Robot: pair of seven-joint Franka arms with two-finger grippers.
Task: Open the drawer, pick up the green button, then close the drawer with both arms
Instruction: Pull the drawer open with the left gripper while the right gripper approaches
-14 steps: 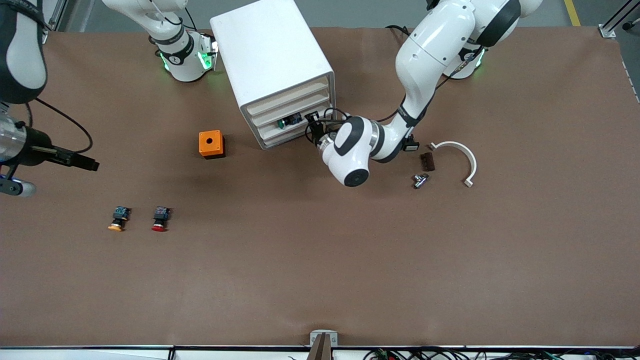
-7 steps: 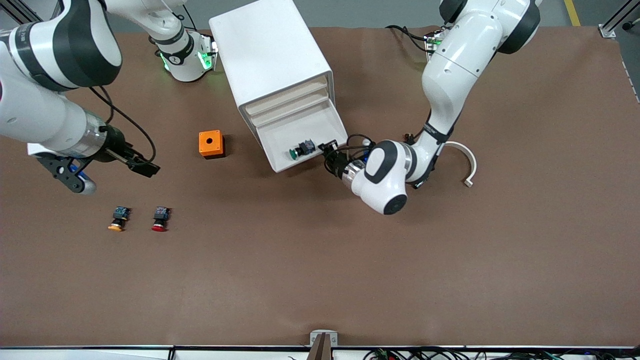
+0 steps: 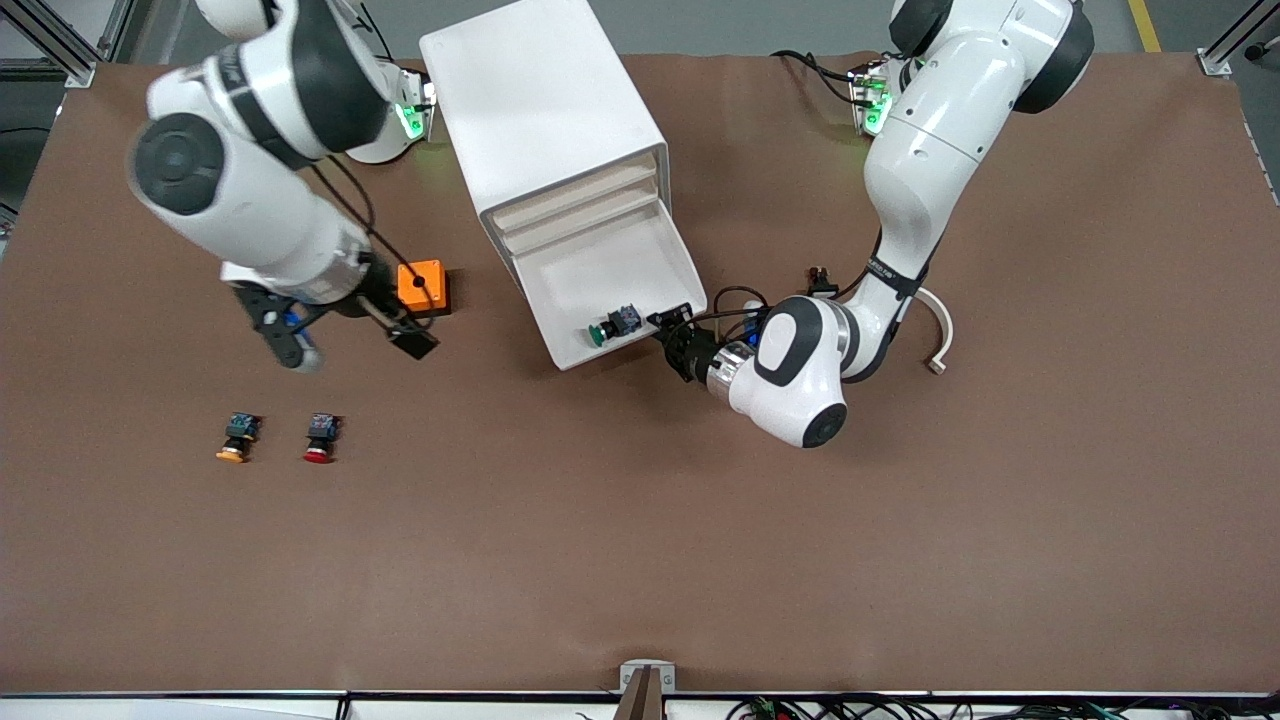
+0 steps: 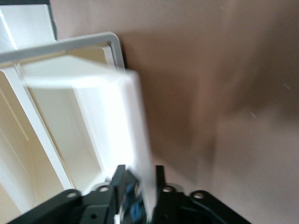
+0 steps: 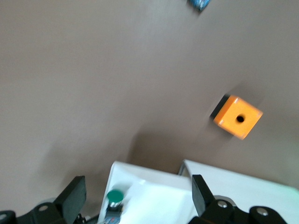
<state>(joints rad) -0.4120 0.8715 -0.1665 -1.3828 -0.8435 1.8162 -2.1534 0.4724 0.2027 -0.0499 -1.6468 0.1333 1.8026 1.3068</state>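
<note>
Right now the drawer (image 3: 612,292) stands pulled well out of the white cabinet (image 3: 545,120), and my left gripper (image 3: 678,330) is letting go of its front lip at the corner toward the left arm's end of the desk; the left wrist view shows the fingers (image 4: 122,175) opening on either side of that lip. The green button (image 3: 612,327) lies on its side inside the drawer, close against the front wall, cap pointing toward the right arm's end, body pointing at the left gripper.

My right gripper (image 3: 410,338) hangs over the desk just beside the orange box (image 3: 421,287), fingers spread; its wrist view already looks down on the green cap (image 5: 114,196).

Key relation, as I judge it: the left gripper is closest to the button but just releasing the drawer, so the pick falls to the right one, which must cross toward the left arm's end and come down over the drawer front.
</note>
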